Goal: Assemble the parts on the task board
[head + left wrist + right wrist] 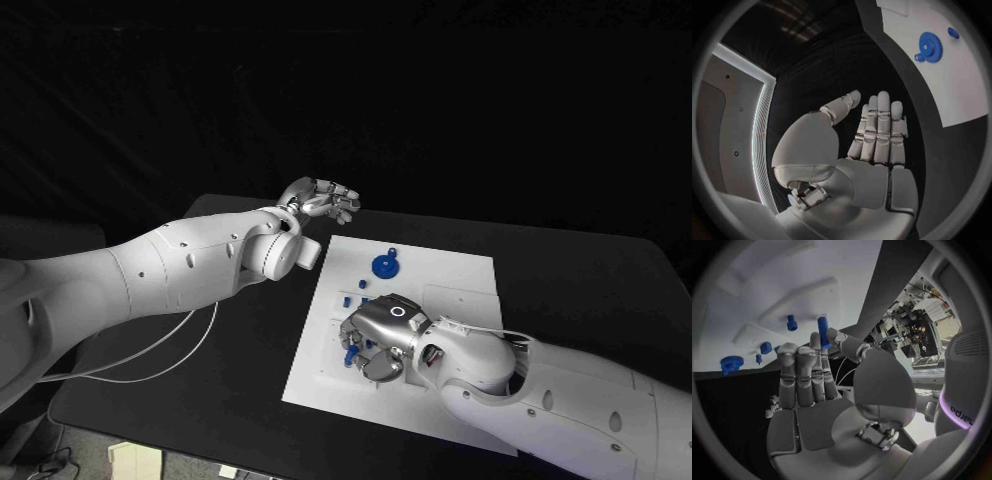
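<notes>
The right hand's fingers [804,372] are curled towards the thumb, close together over the white board [447,290], and a blue peg [822,330] stands just at their tips; whether thumb and finger are pinching it or only brushing it cannot be told from these views. The right hand [387,338] hangs low over the board's near-left part, where several small blue pieces [353,300] stand or lie close together. That closeness is the main risk, as I judge it: if the hand shifts sideways or the fingers spread, they may knock a neighbouring short peg [791,322] or the small block [766,347] out of place. If the peg is only loosely caught, it may tip and roll across the board towards the bench [216,380]. The peg shows from above, between thumb and fingers, so any misalignment with a hole would probably be noticed. Further towards the board's far edge, the blue gear [385,266] lies flat with a small blue button [389,250] just beside it, both well apart from the working hand and in little danger. The left hand [320,203] hovers off the board's far-left corner above the bench, fingers [879,127] stretched out together and holding nothing; should it come in to help, the two arms might crowd each other over the narrow board, which lies loose enough, perhaps, to slide.
</notes>
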Tool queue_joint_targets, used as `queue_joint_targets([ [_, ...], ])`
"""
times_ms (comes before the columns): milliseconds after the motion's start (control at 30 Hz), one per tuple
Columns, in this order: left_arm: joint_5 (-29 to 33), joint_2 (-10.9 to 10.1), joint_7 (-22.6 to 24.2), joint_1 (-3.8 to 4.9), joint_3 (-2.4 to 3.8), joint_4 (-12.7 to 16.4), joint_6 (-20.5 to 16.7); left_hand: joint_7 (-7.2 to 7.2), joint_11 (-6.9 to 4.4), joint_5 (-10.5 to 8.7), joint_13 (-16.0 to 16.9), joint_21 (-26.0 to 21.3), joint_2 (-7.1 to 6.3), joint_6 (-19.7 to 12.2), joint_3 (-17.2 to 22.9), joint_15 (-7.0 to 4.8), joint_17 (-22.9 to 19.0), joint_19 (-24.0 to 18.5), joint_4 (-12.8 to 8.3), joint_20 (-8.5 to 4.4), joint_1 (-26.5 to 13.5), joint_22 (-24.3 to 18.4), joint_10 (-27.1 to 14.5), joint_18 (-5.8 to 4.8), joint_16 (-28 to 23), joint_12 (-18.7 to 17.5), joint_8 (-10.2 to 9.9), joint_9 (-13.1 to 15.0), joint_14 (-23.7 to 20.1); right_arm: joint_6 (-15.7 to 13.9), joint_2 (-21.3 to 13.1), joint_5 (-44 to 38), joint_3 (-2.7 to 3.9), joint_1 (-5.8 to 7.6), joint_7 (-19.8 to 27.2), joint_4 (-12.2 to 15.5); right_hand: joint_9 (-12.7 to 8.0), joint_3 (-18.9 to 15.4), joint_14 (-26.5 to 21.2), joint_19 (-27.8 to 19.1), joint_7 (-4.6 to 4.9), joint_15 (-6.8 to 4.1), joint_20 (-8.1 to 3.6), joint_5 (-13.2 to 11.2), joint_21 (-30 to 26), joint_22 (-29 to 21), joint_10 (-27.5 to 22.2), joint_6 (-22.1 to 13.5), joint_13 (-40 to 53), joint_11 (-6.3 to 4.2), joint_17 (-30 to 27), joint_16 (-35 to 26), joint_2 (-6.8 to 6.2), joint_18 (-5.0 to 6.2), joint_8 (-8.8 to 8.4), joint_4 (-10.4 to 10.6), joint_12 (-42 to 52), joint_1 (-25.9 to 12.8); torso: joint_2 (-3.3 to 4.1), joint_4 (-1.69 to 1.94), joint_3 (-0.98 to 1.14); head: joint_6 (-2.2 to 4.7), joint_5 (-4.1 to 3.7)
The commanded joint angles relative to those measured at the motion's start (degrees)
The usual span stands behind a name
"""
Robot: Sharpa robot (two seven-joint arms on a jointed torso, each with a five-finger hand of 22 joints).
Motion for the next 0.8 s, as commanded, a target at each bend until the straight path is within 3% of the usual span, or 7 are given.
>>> queue_joint_targets([
  [33, 0.26, 0.1, 0.32, 0.07, 0.04, 0.04, 0.43, -0.01, 0.07, 0.05, -0.08, -0.28, 0.39, -0.22, 0.02, 0.17, 0.07, 0.46, -0.12, 0.04, 0.02, 0.06, 0.34, 0.92, -0.34, -0.2, 0.33, 0.03, 0.43, 1.36, -0.06, -0.83, -0.09, -0.04, 0.12, 0.13, 0.09, -0.08, 0.18, 0.06, 0.13, -0.38, -0.19, 0.14, 0.2, 1.1, 0.35, 0.39, 0.11, 0.05, -0.08, 0.33, 0.64, 5.46, 0.09, -0.35, -0.15, 0.18, -0.04, -0.01, 0.01, -0.13, 0.11],
  [800, 0.25, 0.31, 0.31, 0.07, 0.04, -0.12, 0.48, 0.0, 0.08, 0.06, -0.09, -0.33, 0.42, -0.25, 0.01, 0.18, 0.17, 0.47, -0.1, 0.04, 0.03, 0.09, 0.33, 0.91, -0.43, -0.21, 0.32, 0.02, 0.43, 2.58, 0.78, -3.77, -0.71, -0.1, -1.19, -0.54, 0.13, -0.09, 0.21, 0.06, 0.13, -0.39, -0.22, 0.14, 0.26, 1.1, 0.36, 0.4, 0.22, 0.04, -0.08, 0.34, 0.75, 5.46, 0.08, -0.61, -0.17, 0.05, -0.03, 0.01, -0.03, -0.44, 0.15],
])
